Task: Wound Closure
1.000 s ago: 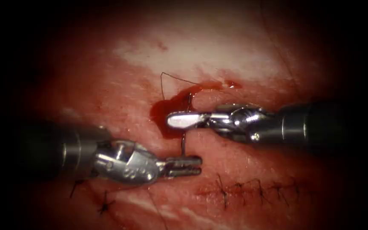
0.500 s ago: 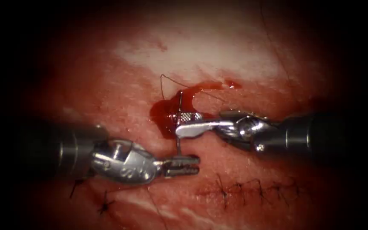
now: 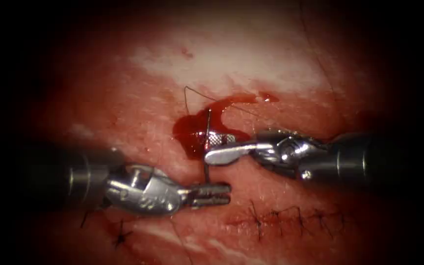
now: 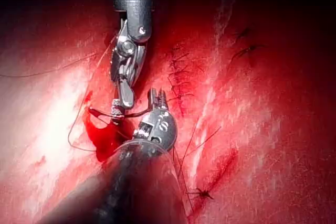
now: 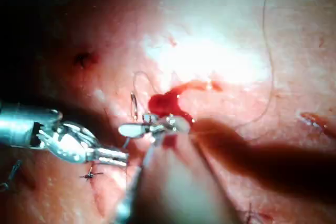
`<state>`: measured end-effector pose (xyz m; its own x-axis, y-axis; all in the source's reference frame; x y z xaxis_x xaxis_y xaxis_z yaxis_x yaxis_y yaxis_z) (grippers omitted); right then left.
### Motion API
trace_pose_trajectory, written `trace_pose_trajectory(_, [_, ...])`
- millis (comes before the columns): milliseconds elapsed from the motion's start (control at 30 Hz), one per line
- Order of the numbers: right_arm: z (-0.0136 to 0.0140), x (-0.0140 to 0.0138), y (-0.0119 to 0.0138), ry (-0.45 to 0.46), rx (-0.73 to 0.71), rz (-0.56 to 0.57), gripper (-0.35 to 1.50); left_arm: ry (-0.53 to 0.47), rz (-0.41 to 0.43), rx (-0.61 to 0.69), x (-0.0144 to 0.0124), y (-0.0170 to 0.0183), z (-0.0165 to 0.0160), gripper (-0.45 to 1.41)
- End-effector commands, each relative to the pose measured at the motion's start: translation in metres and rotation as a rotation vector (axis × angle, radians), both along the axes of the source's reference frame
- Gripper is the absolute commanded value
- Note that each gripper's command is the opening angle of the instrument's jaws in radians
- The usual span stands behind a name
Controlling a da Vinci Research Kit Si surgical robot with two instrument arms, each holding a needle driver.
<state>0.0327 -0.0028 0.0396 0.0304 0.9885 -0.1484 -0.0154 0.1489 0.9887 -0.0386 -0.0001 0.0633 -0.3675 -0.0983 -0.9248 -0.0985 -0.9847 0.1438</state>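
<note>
The curved needle (image 3: pixel 207 128) stands nearly upright over the pool of red fluid (image 3: pixel 186 131) on the tissue (image 3: pixel 231 59). My left tool (image 3: pixel 217 193) is shut on the needle's lower end, which also shows in the left wrist view (image 4: pixel 134 114). My right tool (image 3: pixel 216 147) comes in from the right, and its jaws stand open around the needle's middle. One ridged pad (image 3: pixel 220 139) faces up. The needle's upper end lies at the fluid; I cannot tell whether it is in the tissue. Dark thread (image 3: pixel 186 98) loops above the pool.
A row of finished dark stitches (image 3: pixel 280 218) runs along the lower right, and a single knot (image 3: pixel 121 239) sits at the lower left. A long strand of thread (image 5: pixel 270 51) trails over the pale tissue in the right wrist view.
The right tool's jaws, shut a second ago, have opened and come down around the needle. The left tool has shifted slightly down and left, still holding the needle.
</note>
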Motion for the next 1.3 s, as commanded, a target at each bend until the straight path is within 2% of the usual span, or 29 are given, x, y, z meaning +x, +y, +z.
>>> trace_pose_trajectory(33, [0.0003,0.0009,-0.0005,0.008,0.003,0.001,1.24,-0.003,0.005,0.002,-0.0006,-0.0005,0.0005,-0.45])
trace_pose_trajectory(533, [0.0001,0.0014,-0.0006,0.056,-0.002,-0.018,1.09,-0.010,0.010,0.008,-0.0006,-0.0006,0.0004,-0.45])
trace_pose_trajectory(900, [0.0002,0.0025,-0.0007,0.061,-0.003,-0.022,0.99,-0.011,0.011,0.008,-0.0007,-0.0007,0.0004,-0.45])
trace_pose_trajectory(933, [0.0002,0.0025,-0.0006,0.061,-0.003,-0.022,0.93,-0.011,0.011,0.008,-0.0007,-0.0007,0.0004,-0.45])
trace_pose_trajectory(1000, [0.0002,0.0025,-0.0006,0.061,-0.003,-0.024,0.52,-0.011,0.011,0.008,-0.0008,-0.0007,0.0004,-0.45])
trace_pose_trajectory(1033, [0.0003,0.0025,-0.0005,0.063,-0.004,-0.027,-0.32,-0.011,0.012,0.008,-0.0008,-0.0007,0.0004,-0.45])
trace_pose_trajectory(1300, [0.0008,0.0014,0.0002,0.039,-0.042,0.007,-0.35,-0.012,0.012,0.008,-0.0007,-0.0007,0.0003,-0.45])
